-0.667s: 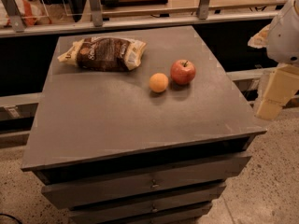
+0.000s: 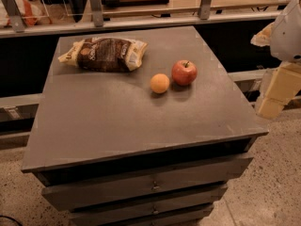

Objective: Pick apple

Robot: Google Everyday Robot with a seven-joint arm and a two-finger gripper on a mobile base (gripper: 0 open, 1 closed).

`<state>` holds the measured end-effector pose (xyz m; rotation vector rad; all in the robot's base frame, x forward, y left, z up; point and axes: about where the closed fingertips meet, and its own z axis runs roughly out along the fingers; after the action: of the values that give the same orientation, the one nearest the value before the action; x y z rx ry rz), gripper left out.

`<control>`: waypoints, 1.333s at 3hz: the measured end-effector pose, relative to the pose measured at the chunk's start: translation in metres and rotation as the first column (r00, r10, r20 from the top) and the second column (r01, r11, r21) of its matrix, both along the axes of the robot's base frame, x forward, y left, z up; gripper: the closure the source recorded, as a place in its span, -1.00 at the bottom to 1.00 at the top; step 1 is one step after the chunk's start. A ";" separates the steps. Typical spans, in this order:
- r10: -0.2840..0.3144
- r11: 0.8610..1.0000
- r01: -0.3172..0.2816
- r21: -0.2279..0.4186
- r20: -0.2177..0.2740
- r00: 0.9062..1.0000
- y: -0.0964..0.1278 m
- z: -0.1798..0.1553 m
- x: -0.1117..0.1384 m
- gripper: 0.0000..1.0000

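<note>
The apple point(image 2: 184, 72) is round, glossy and red with a short dark stem. It sits upright on the grey cabinet top point(image 2: 117, 121), right of centre. A smaller plain orange fruit point(image 2: 160, 84) lies just left of it, almost touching. My gripper point(image 2: 276, 92) hangs at the right edge of the view, beyond the cabinet's right side and well to the right of the apple. It holds nothing that I can see. The white arm point(image 2: 288, 29) rises above it.
A brown snack bag point(image 2: 104, 54) lies at the back left of the cabinet top. Drawers point(image 2: 150, 187) run down the cabinet's front. A metal rail with glass panels point(image 2: 141, 20) stands behind it. Speckled floor point(image 2: 273, 182) lies to the right.
</note>
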<state>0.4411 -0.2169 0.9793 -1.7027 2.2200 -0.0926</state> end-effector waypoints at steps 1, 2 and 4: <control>-0.023 0.993 0.019 0.117 0.032 0.999 -0.009 -0.006 0.015 -1.00; -0.035 0.952 0.007 0.306 0.087 0.996 -0.032 -0.030 0.041 -1.00; 0.006 0.806 -0.114 0.580 0.184 0.983 -0.035 -0.065 0.073 -1.00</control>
<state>0.5145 -0.2523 0.9147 -1.3474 1.7976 0.4126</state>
